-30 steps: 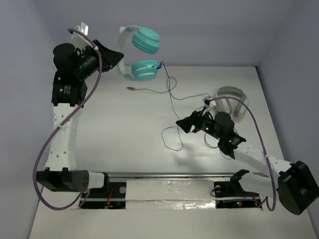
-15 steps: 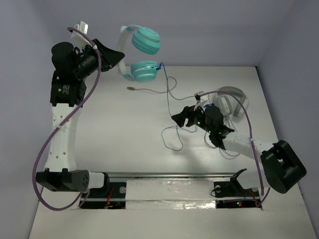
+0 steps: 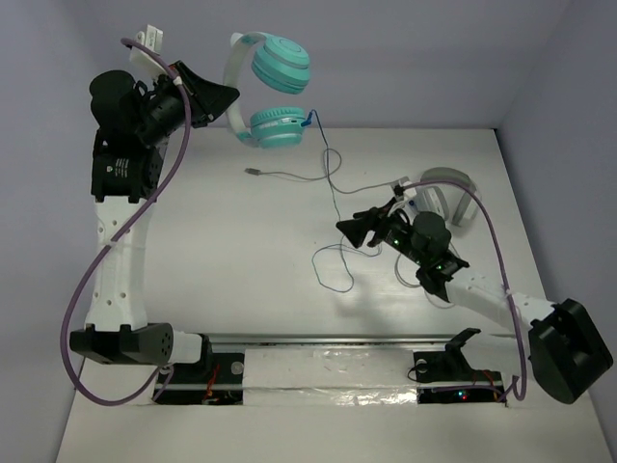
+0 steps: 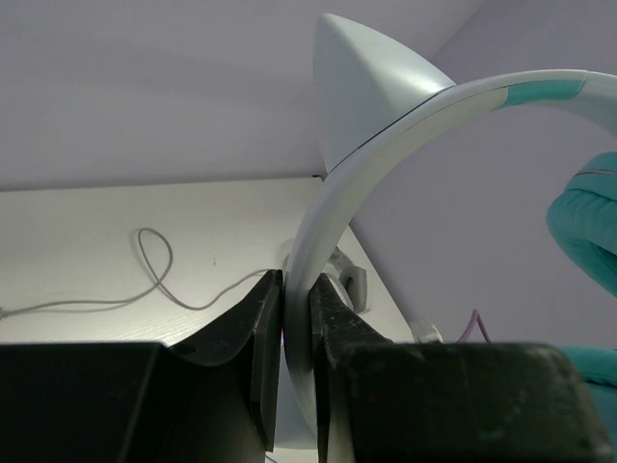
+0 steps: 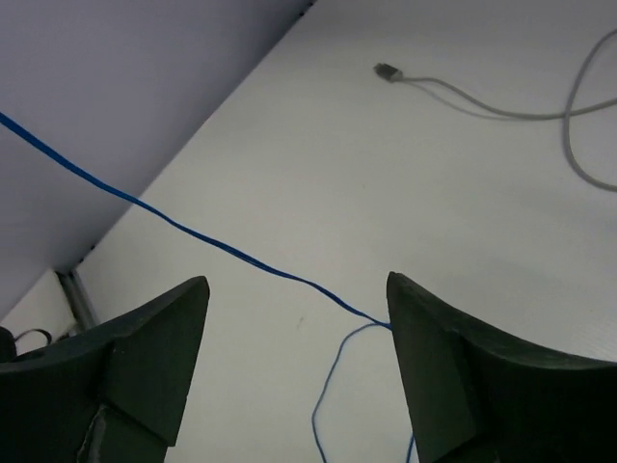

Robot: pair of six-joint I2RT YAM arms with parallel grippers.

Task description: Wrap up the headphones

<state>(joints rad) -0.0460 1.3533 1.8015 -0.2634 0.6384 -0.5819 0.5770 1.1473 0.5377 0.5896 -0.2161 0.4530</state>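
Right wrist cam: right gripper well above bench, jaws spread, nothing in them; thin blue cable runs across just beyond the tips. Cable's light, limp, prob. slippery, so I'd pinch it where it loops on the bench, not mid-air. Farther back, left arm reared up, left gripper clenched on the white headband; headphones hang clear of the bench at the far side. Band looks stiff, a good hold; cups may swing.
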